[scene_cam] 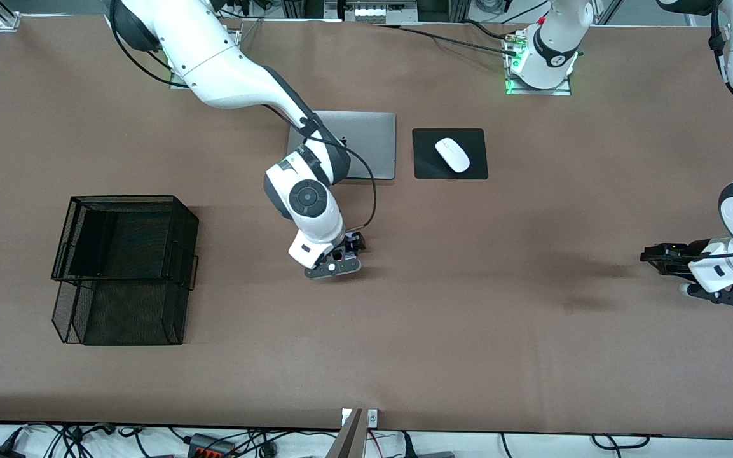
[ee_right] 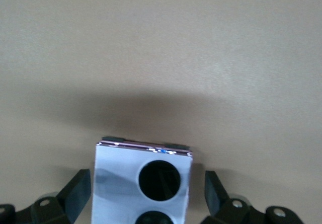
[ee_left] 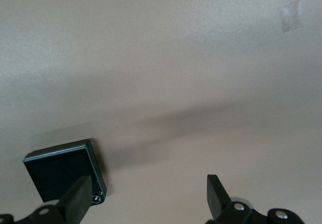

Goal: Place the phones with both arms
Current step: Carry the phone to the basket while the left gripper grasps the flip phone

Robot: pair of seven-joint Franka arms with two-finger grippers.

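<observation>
The lavender phone (ee_right: 142, 182), small and squarish with two black circles on its face, is lying flat on the brown bench (scene_cam: 442, 305) near the middle, nearer to the front camera than the silver laptop (scene_cam: 366, 143). In the right wrist view it is sitting between the two black fingers (ee_right: 75, 191) of the right hand (scene_cam: 341, 259), with a gap showing on each side, so the hand is standing spread and not gripping it; in the front view the hand is covering the phone from above. The small squarish black phone (ee_left: 63, 169) is lying flat on the bench at the left arm's end, seen only in the left wrist view, where one finger (ee_left: 78, 200) of the left hand (scene_cam: 665, 261) is overlapping its corner while the phone itself is lying mostly outside the gap between the fingers. That hand is also spread wide and holding nothing, hovering low over the bench. The long black phone is not showing in any view. The laptop is lying closed, partly under the right arm, and beside it, toward the left arm's end, a white mouse (scene_cam: 452, 154) is resting on a black mouse pad (scene_cam: 426, 166). A black wire-mesh basket (scene_cam: 126, 236) is standing toward the right arm's end of the bench.
</observation>
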